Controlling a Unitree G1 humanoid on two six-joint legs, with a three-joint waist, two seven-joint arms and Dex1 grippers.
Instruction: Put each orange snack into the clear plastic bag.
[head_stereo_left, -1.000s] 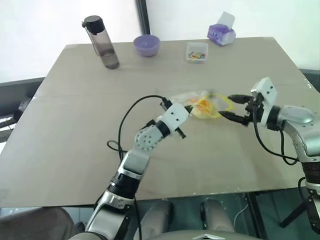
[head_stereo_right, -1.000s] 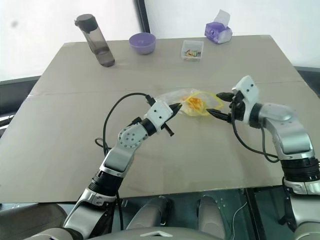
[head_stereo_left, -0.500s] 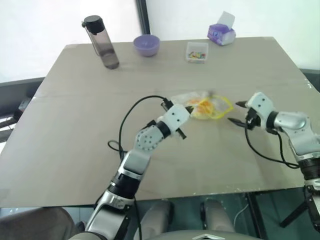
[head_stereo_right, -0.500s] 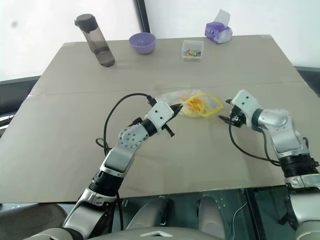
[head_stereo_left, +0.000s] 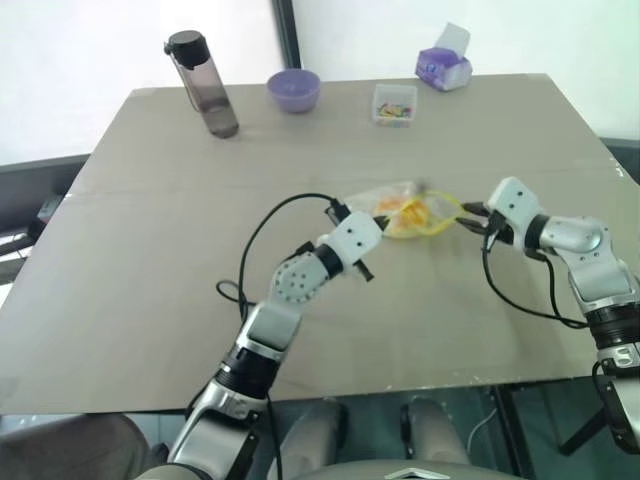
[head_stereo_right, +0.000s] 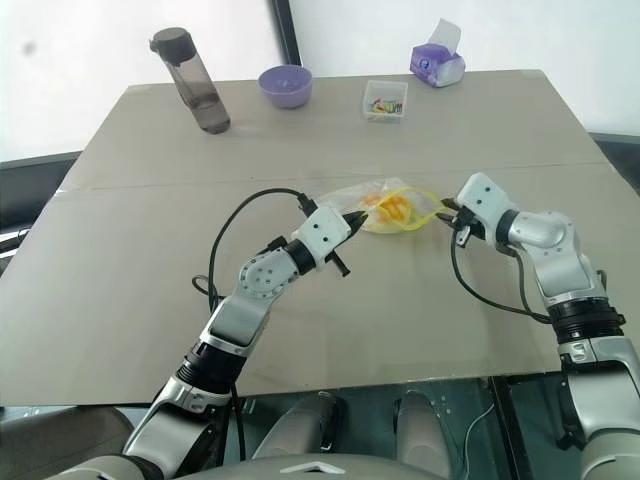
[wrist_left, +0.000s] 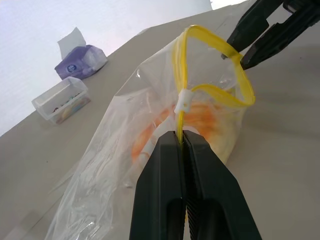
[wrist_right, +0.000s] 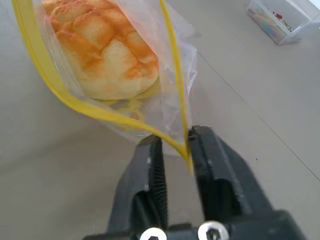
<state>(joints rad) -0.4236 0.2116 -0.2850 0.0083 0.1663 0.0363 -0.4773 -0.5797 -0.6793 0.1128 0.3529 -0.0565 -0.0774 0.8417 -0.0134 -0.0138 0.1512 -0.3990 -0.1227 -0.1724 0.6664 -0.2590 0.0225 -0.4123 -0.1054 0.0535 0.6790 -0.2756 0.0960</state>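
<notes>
The crinkly transparent zip bag with a yellow seal strip (head_stereo_left: 405, 212) lies mid-table on the flat grey-brown table (head_stereo_left: 150, 260), between the two arms; inside it sits the round orange-yellow bun with a criss-cross domed top (wrist_right: 102, 52), seen through the film in the right wrist view. The left end effector (wrist_left: 182, 142) has its two black fingers pressed together on the yellow strip at one side of the mouth, beside a small white slider; the right end effector (wrist_right: 177, 147) stands at the opposite side of the mouth with the yellow strip running between its fingers; there a narrow gap shows between the pads, but I judge it a pinch on the bag's rim. The mouth hangs as a loop between the two grips.

By my reading the snack is already bagged, and I see no other bun on the table; the step in hand looks like holding or closing the mouth. The next move likely calls for drawing the two grips apart so the strip's halves meet, without tugging the film loose; a slack pinch on the right could let the rim slip.

Along the far edge, well apart, stand a dark clear water bottle (head_stereo_left: 205, 85), a purple bowl (head_stereo_left: 293, 90), a small clear box of coloured bits (head_stereo_left: 394, 104) and a purple tissue pack (head_stereo_left: 443, 66).
</notes>
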